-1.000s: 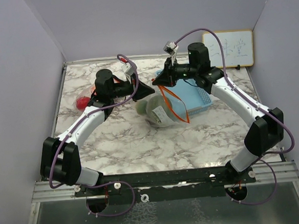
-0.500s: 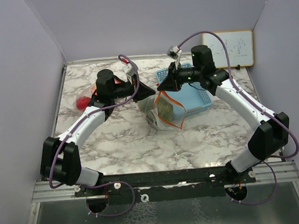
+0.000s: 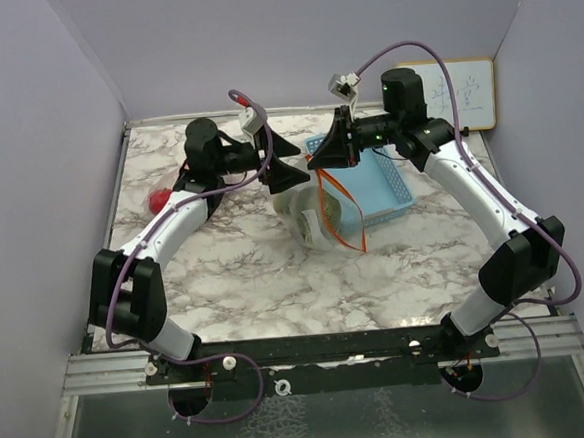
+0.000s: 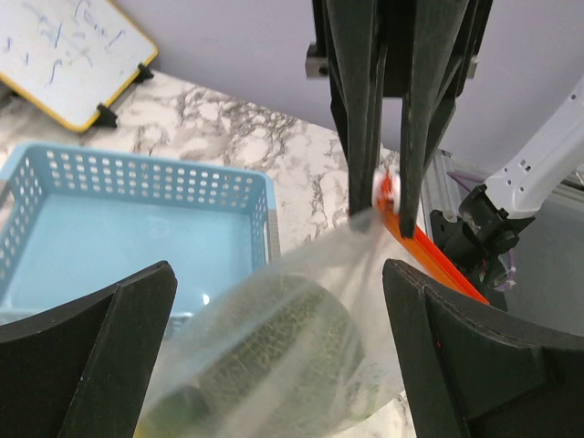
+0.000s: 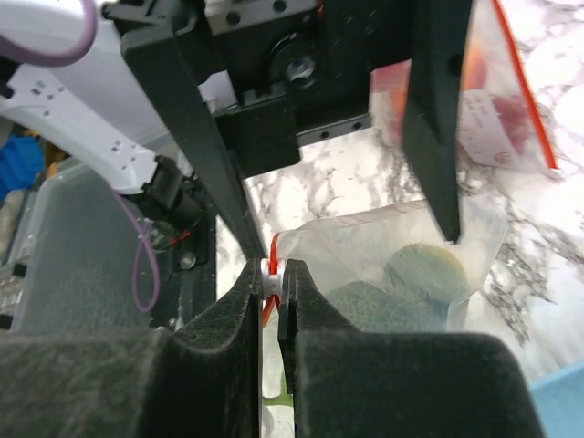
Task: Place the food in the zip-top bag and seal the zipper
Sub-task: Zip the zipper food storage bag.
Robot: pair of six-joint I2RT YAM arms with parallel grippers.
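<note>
A blue mesh basket (image 3: pixel 382 191) (image 4: pixel 137 182) is set on the marble-patterned counter (image 3: pixel 276 280), toward its far right corner. A small whiteboard (image 3: pixel 472 96) (image 4: pixel 64 55) with scribbled marks is propped upright just behind it. A metal rail (image 3: pixel 321 349) is fixed along the near edge.

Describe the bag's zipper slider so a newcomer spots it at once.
On the marble table, a clear bag with a green melon sits beside the blue basket. At its raised top corner is the slider: a tiny white tab on the orange zipper, pinched between the right fingers.
</note>
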